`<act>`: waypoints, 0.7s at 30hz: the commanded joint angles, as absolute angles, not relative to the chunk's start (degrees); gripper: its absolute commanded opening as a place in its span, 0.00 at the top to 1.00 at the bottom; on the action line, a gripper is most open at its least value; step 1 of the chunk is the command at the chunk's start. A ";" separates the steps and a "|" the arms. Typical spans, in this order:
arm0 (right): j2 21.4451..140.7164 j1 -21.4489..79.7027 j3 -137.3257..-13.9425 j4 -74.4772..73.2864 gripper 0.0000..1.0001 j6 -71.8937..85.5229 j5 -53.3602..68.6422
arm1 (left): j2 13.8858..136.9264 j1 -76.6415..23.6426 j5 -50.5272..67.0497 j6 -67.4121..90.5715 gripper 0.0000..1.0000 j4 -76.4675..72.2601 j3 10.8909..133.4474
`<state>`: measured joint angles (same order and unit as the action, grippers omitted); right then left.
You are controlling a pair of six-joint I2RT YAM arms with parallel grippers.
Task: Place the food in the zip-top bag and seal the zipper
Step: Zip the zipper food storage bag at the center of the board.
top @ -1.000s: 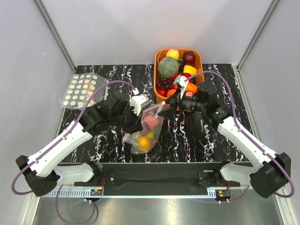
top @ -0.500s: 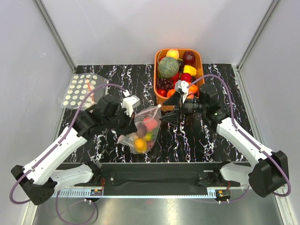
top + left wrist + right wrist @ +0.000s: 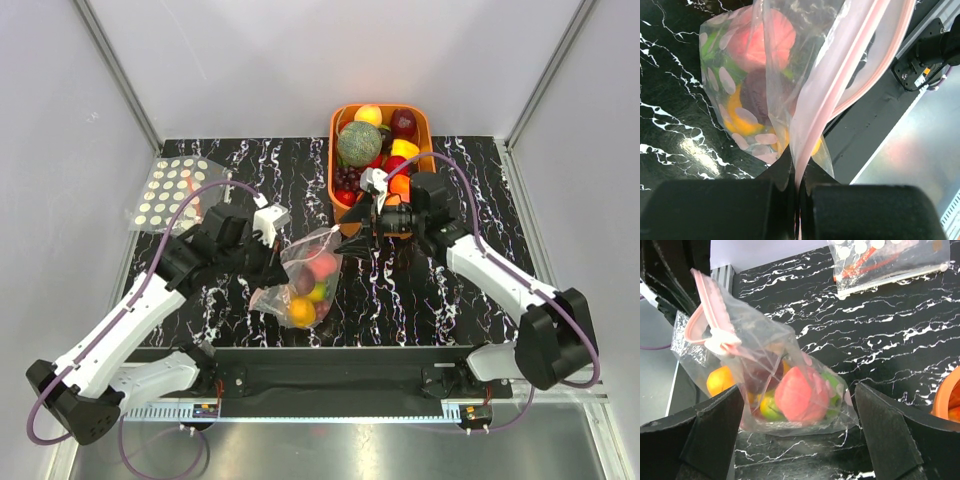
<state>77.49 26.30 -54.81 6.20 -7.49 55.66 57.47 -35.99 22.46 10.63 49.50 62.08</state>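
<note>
The zip-top bag point(image 3: 305, 280) is clear with pink dots and holds a red-pink fruit point(image 3: 797, 392), a purple one, a green one and an orange one point(image 3: 720, 381). Its bottom rests on the black marble table. My left gripper point(image 3: 272, 262) is shut on the pink zipper point(image 3: 812, 115) at the mouth's left end point(image 3: 799, 170) and holds that edge up. Further along, the strip's two halves part point(image 3: 707, 320). My right gripper point(image 3: 352, 238) is open and empty just right of the bag's mouth corner. In the right wrist view its fingers point(image 3: 715, 432) flank the bag point(image 3: 800, 390) without touching it.
An orange basket point(image 3: 428, 125) of fruit stands at the back right, right behind my right wrist. A second clear bag with cream dots and an orange-red strip point(image 3: 170, 190) lies at the back left and also shows in the right wrist view point(image 3: 890, 257). The table's near edge lies just below the bag.
My left gripper has moved only slightly, and the bag lies about where it was. My right gripper has come down slightly and stands off the bag's corner.
</note>
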 commanded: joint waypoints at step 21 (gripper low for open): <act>75.51 28.12 -57.14 17.32 1.00 8.17 56.87 | 61.17 -35.07 16.79 9.14 0.72 54.31 72.76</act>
<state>81.76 27.11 -58.08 16.78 6.07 60.88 60.90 -35.38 19.59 11.22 53.76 66.43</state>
